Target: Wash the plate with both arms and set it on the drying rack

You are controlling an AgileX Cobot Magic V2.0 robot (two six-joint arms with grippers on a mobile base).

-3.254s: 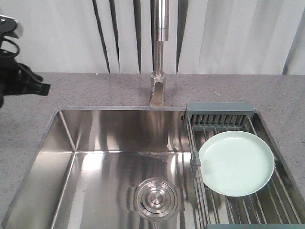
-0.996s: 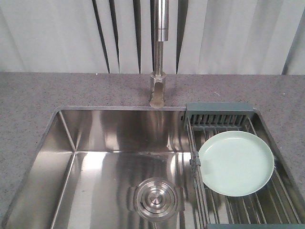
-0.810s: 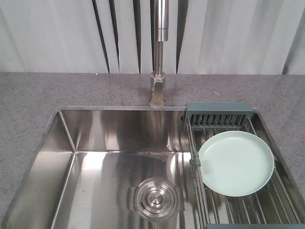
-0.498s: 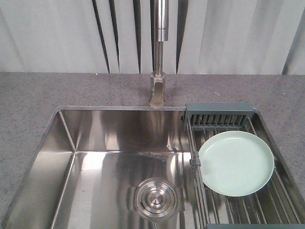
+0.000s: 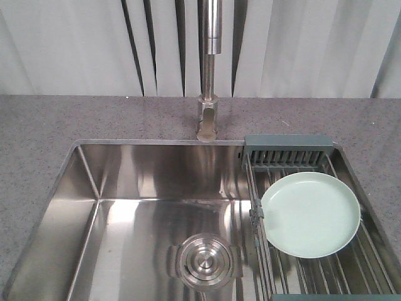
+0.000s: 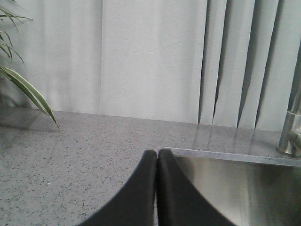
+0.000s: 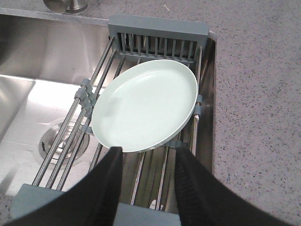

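A: Where does the plate (image 5: 311,214) lie?

B: It rests flat, face up, on the steel rods of the drying rack (image 5: 287,150), which spans the right end of the sink (image 5: 144,207). Its far edge sits near the rack's slotted plastic end piece; its left edge stops short of the outer rod.

A: And the two grippers?

B: The right gripper (image 7: 148,157), seen in the right wrist view, stands spread apart above and back from the plate, with nothing between its fingers. The left gripper (image 6: 156,162) is pressed together, empty, above the countertop (image 6: 70,150) by the sink's left corner, well apart from the plate. Neither arm appears in the front view.

A: How far along is the task?

B: The plate is on the rack and untouched, and no water runs from the faucet (image 5: 210,69). Whether washing has occurred cannot be told. If it has, only withdrawal of the arms is left.
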